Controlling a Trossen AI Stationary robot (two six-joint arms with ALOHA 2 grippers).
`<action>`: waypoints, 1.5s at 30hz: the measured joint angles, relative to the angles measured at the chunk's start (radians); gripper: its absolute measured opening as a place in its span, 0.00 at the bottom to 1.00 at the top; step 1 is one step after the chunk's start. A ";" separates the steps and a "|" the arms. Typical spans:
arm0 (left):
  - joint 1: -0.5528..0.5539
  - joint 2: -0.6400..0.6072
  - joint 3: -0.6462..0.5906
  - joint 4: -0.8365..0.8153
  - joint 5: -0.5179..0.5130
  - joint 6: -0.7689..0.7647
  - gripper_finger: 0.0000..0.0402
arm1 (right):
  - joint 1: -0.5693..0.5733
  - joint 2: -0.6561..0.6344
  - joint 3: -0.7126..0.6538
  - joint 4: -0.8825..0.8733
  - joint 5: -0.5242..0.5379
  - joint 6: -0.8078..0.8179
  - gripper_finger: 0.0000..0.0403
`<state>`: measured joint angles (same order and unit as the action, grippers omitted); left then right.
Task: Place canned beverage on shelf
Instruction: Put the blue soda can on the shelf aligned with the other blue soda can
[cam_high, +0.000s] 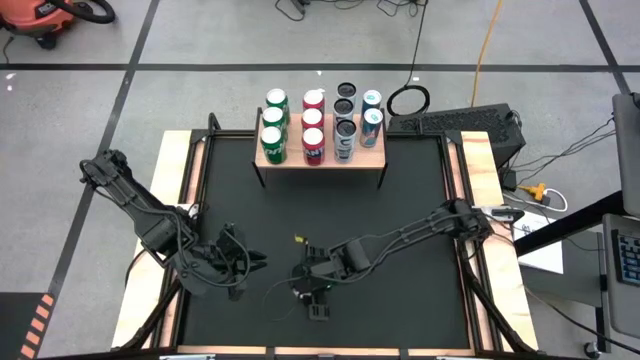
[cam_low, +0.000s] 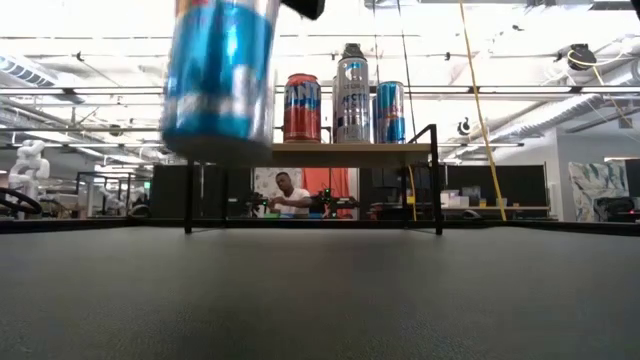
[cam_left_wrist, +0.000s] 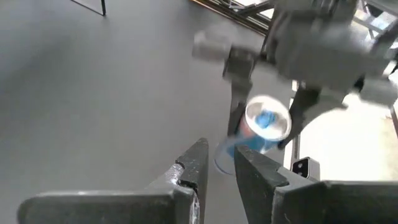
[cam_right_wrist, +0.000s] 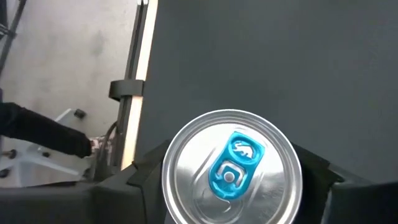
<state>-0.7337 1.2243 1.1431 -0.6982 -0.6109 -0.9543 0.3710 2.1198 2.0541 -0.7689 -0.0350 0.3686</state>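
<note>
A black table (cam_high: 400, 230) is filling the middle of the overhead frame, with two dark arms reaching in from either side.

At lower left, the left gripper (cam_high: 252, 258) is hovering above the black surface, its fingers nearly together and holding nothing. This arm appears to be waiting.

At lower centre, the right gripper (cam_high: 312, 285) is clamping a blue-and-silver aluminium beverage can (cam_low: 218, 75) with a blue pull tab. In the table-level frame, the can is hanging at upper left, its base clear of the tabletop. In the right wrist frame, the can's silver top (cam_right_wrist: 231, 168) is sitting between the dark fingers (cam_right_wrist: 146, 177), and it looks upright.

To do this step well, the arm should probably keep the can upright, carry it higher than the cans already standing, and lower it only over bare wood.

At upper centre of the overhead frame, the shelf, a small light-wood board on thin black legs (cam_high: 372, 157), is standing at the table's far edge, well apart from the held can. Eleven cans are crowding it: a column of three green cans (cam_high: 274, 125), then three red cans (cam_high: 313, 125), then three dark-topped silver cans (cam_high: 345, 122), then two blue cans (cam_high: 371, 115). The bare wood is mostly along the front edge and at the right corner, so any of those cans could be knocked over.

In the table-level frame, a person (cam_low: 290, 195) is standing in the room behind the shelf.
</note>
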 joint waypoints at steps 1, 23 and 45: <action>0.000 0.000 0.000 0.000 0.000 -0.001 0.20 | -0.003 -0.016 0.000 -0.012 0.007 -0.012 0.54; 0.001 0.000 0.000 0.011 -0.109 -0.008 0.20 | -0.104 -0.493 0.001 -0.313 0.007 -0.128 0.54; 0.116 0.000 0.000 0.096 -0.130 -0.009 0.20 | -0.189 -0.806 0.001 -0.582 0.007 -0.478 0.54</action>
<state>-0.6175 1.2243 1.1435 -0.6021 -0.7405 -0.9628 0.1818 1.3135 2.0552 -1.3512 -0.0283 -0.1097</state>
